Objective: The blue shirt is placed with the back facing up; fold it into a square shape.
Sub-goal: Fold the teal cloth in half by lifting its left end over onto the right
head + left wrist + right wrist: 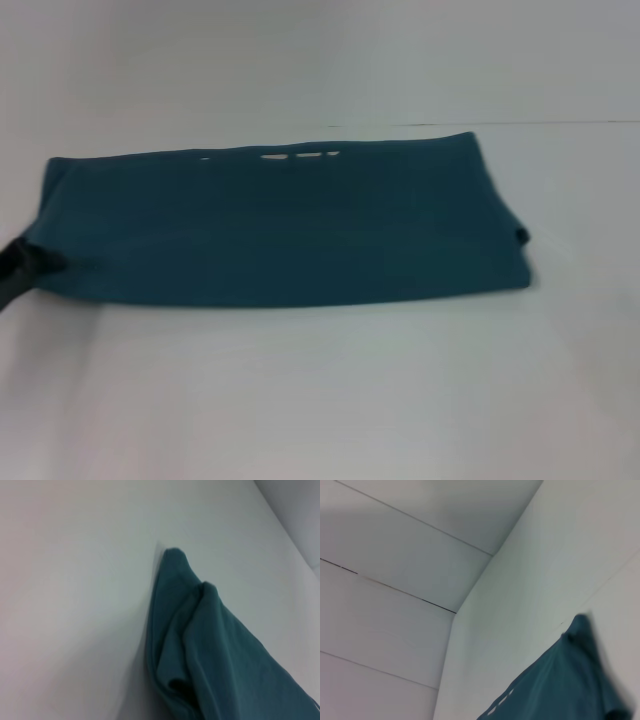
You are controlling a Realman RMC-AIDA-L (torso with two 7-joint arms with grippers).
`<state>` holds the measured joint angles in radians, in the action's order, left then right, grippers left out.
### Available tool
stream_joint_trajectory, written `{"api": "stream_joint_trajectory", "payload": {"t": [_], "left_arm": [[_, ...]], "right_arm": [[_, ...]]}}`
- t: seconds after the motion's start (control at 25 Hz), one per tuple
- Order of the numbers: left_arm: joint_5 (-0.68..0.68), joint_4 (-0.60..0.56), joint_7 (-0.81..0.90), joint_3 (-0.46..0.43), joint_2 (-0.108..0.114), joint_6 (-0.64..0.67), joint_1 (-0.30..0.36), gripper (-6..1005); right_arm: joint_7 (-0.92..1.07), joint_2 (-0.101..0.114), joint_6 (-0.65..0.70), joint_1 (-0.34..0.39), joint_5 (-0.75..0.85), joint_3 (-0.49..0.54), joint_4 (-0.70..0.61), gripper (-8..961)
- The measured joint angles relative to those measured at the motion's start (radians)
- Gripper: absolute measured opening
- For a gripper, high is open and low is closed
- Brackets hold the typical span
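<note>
The blue shirt lies on the white table as a long, flat band running left to right. Bits of white lettering peek out along its far edge. My left gripper shows as a dark shape at the shirt's near left corner, touching the cloth there. In the left wrist view that end of the blue shirt is bunched into soft folds. The right wrist view catches the other end of the blue shirt, with a small dark fold at its tip. My right gripper is out of view.
The white table spreads wide in front of the shirt. White walls rise behind the table and meet in a corner at the back.
</note>
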<state>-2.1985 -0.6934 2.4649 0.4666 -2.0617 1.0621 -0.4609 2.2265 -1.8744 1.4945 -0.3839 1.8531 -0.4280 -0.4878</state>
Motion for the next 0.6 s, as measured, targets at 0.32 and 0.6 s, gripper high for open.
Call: {"api": "stream_joint_trajectory", "payload": {"t": [0.32, 0.6], "left_arm": [[-0.036, -0.046, -0.018, -0.015, 0.018, -0.014, 0.011, 36], [-0.039, -0.053, -0.018, -0.014, 0.016, -0.007, 0.011, 39]], "right_arm": [[-0.008, 0.005, -0.001, 0.0, 0.001, -0.01, -0.01, 748], [-0.008, 0.013, 0.012, 0.001, 0.002, -0.011, -0.012, 748]]}}
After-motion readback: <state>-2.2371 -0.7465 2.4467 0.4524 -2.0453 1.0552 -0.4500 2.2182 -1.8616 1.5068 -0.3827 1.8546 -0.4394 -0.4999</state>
